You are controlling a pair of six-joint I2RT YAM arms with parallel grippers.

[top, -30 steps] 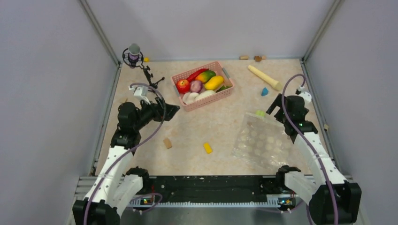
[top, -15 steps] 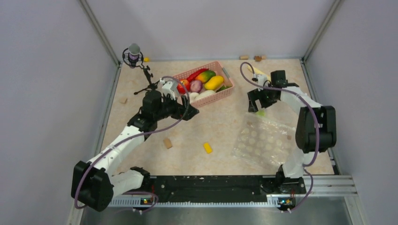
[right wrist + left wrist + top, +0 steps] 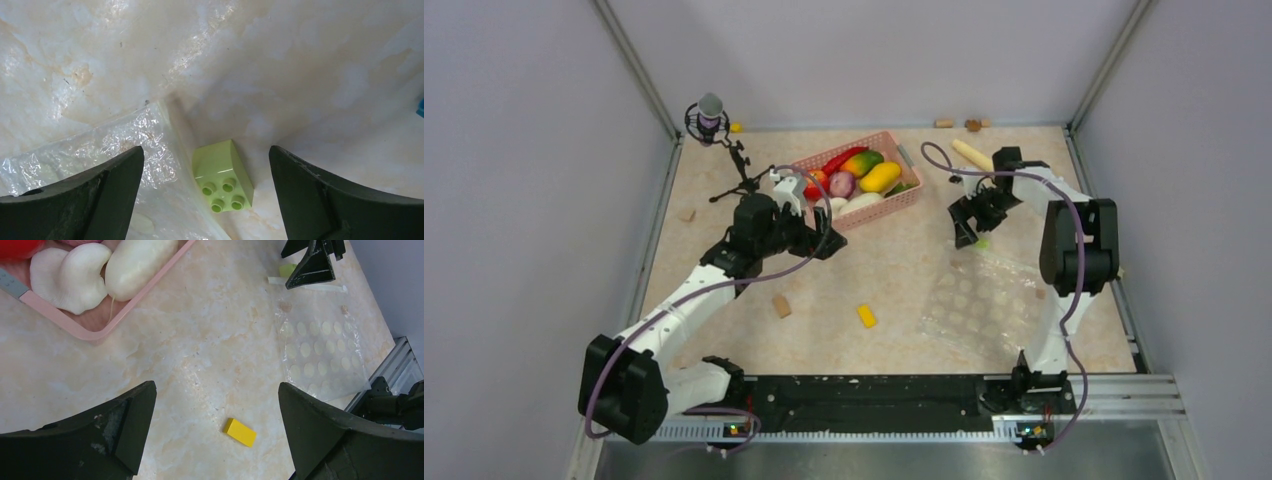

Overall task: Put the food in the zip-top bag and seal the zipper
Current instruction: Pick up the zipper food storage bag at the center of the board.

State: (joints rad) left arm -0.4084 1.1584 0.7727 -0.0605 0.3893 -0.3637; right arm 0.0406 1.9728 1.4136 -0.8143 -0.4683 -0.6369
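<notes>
Though none of the food has reached the bag, it lies all together in the pink basket (image 3: 902,200) at the far middle of the table (image 3: 724,270). There I see the red apple (image 3: 814,186), purple onion (image 3: 842,184), yellow mango (image 3: 880,177), orange-green mango (image 3: 861,162) and red chili (image 3: 837,158), with the white pieces (image 3: 70,277) at the near end.

The zip-top bag (image 3: 984,300) lies flat on the right of the table, well apart from the basket, with its zipper (image 3: 331,288) along the far edge. My right gripper (image 3: 967,228) hangs over that far edge with its jaws spread wide, holding nothing. Between its fingers a pale green block (image 3: 222,182) sits just beside the bag's corner; whether it touches the plastic I cannot tell.

My left gripper (image 3: 216,387), equally wide and empty-handed, hovers over the tabletop just on the near side of the basket. A yellow block (image 3: 866,316) lies on the table nearer to me, and a tan block (image 3: 780,305) lies further left.
</notes>
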